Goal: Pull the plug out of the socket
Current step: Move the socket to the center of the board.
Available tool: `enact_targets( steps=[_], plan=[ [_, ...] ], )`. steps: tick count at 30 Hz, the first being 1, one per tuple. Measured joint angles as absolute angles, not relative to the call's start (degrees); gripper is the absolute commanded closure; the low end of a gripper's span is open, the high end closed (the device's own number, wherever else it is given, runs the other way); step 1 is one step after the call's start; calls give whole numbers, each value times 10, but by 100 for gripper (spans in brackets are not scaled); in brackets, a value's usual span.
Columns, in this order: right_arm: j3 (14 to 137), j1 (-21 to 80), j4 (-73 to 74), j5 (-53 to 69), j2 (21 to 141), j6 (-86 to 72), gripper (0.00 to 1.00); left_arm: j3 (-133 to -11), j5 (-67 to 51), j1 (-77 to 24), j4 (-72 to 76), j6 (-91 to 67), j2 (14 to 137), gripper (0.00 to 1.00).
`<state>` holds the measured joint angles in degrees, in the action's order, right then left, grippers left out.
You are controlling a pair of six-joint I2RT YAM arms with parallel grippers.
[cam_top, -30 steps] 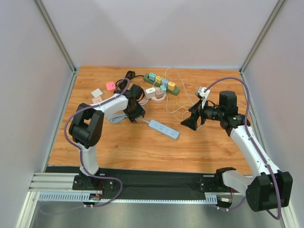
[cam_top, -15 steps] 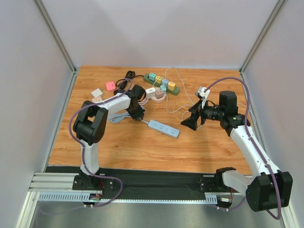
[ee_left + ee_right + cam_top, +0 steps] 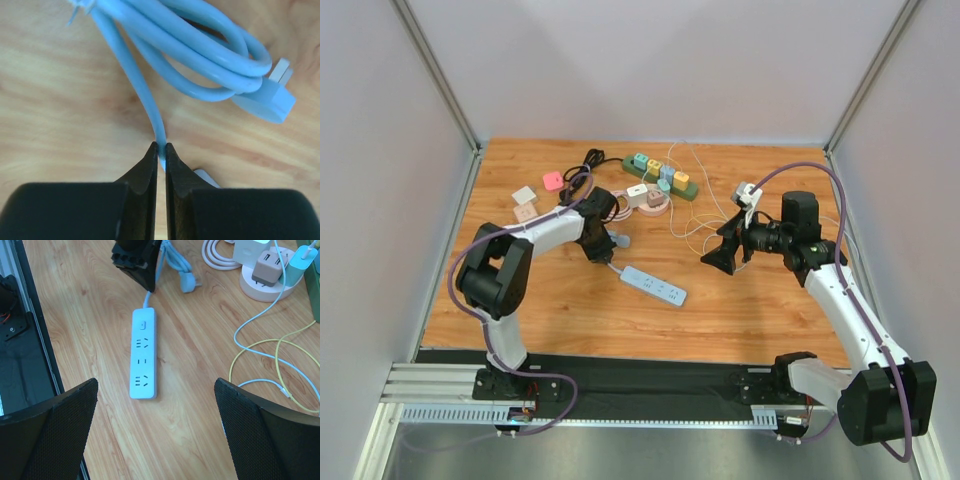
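Observation:
The pale blue power strip (image 3: 652, 285) (image 3: 143, 354) lies on the wooden table with all its sockets bare. My left gripper (image 3: 603, 250) (image 3: 160, 146) is shut on the strip's light blue cable (image 3: 145, 95) just behind the strip. The cable's coil and its own plug (image 3: 267, 100) lie loose on the wood beyond. A round white socket base (image 3: 648, 200) (image 3: 265, 287) carries a tan adapter (image 3: 267, 270) and a light blue plug (image 3: 302, 260). My right gripper (image 3: 718, 256) (image 3: 155, 382) hangs open above the table, right of the strip, holding nothing.
A green power strip (image 3: 660, 178) with several coloured plugs lies at the back. Thin yellow and blue wires (image 3: 280, 365) loop between it and my right arm. Small pink and beige adapters (image 3: 535, 195) sit at the back left, next to a black cable (image 3: 590, 160).
My left gripper has closed on the blue cable and pulled back to the left, dragging the power strip nearer and leftward. The right arm has not moved.

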<state>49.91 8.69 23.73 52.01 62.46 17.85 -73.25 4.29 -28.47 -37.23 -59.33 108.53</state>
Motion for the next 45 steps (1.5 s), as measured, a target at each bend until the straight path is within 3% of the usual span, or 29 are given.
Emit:
enact_targets(
  steps=[13,25,33,34,37,40,45],
  plan=[
    [499,87,237,522,622,178,0,-525,55,-234,-416,-613,840,100],
    [499,87,237,531,617,178,0,-472,67,8,-442,-610,747,99],
    [499,87,237,536,616,178,0,-451,65,91,-443,-601,750,62],
    [499,87,237,536,615,178,0,-450,65,96,-443,-601,750,52],
    [499,87,237,536,613,178,0,-449,63,105,-443,-596,749,38],
    [499,87,237,536,611,178,0,-449,56,106,-443,-587,741,31],
    [499,87,237,536,608,178,0,-449,12,106,-428,-551,677,30]
  ],
)
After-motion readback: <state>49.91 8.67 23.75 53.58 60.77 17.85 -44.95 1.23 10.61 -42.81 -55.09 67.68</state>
